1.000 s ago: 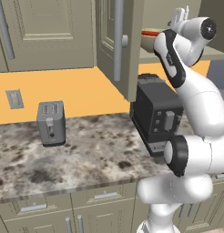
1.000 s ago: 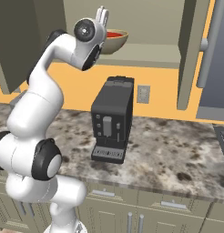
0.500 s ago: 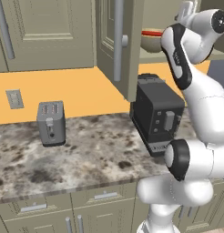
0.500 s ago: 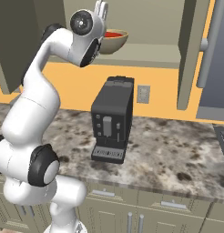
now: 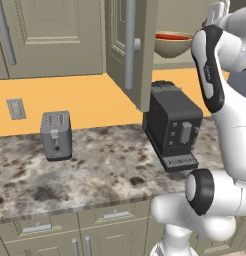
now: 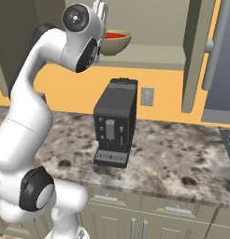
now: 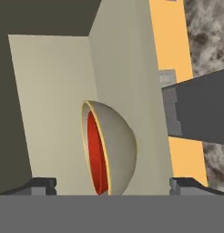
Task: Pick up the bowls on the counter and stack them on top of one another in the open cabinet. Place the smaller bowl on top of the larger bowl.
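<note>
Stack: you have the smaller bowl nested inside the larger bowl, red rim sitting just within the tan one; smaller on top, as the task wants

Location: both bowls rest on the shelf of the cabinet, toward its left end as the right base view shows it, near the front edge; that spot keeps them within the arm's reach past the open door

Gripper: the gripper has its finger tips spread wide apart, one on each side of the stack in the hand view, with the stacked bowls between them; the larger bowl sits in the gap but you cannot see either tip touching it

Arm posture: the hand is raised to shelf height and points into the cabinet, so the hand view is rolled and the shelf reads as a vertical wall there

Counter: the counter carries no bowl in either base view; the coffee machine stands by its back edge under the cabinet, the toaster toward the left

Progress: judged from how things lie, stacking looks complete and released

Next: you would draw the hand straight back out of the cabinet; the wide jaws give clearance past the tan rim

Risk: a sideways drift could nudge the stack along the shelf, or the wrist could catch the door
</note>
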Available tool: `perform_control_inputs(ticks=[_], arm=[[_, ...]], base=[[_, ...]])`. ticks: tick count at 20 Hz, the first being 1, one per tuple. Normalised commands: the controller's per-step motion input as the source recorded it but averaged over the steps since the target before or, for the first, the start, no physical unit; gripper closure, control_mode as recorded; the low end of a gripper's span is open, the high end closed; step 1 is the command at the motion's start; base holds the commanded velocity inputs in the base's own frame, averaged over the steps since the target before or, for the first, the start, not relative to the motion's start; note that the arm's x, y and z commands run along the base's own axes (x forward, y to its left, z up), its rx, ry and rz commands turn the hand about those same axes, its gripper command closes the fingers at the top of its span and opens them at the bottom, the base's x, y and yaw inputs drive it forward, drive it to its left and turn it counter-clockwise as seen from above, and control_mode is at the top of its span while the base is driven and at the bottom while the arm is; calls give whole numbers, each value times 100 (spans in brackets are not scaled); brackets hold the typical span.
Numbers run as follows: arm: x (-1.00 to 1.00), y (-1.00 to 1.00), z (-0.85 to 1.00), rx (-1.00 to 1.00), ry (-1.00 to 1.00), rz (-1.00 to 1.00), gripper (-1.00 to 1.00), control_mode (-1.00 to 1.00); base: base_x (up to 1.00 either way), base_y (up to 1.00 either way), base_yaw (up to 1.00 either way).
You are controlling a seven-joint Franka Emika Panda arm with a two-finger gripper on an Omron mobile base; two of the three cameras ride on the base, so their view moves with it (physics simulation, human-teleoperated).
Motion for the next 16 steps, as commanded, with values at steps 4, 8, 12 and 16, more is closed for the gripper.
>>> perform_control_inputs(ticks=[4, 8, 12, 16], arm=[[-64, -1, -29, -5, 11, 0, -100, -100], [-66, 0, -31, -6, 12, 0, -100, -100], [-69, 0, -41, -8, 17, 0, -100, -100], [-69, -2, -30, -5, 13, 0, -100, -100]], base=[[0, 0, 0], [0, 0, 0], [0, 0, 0], [0, 0, 0]])
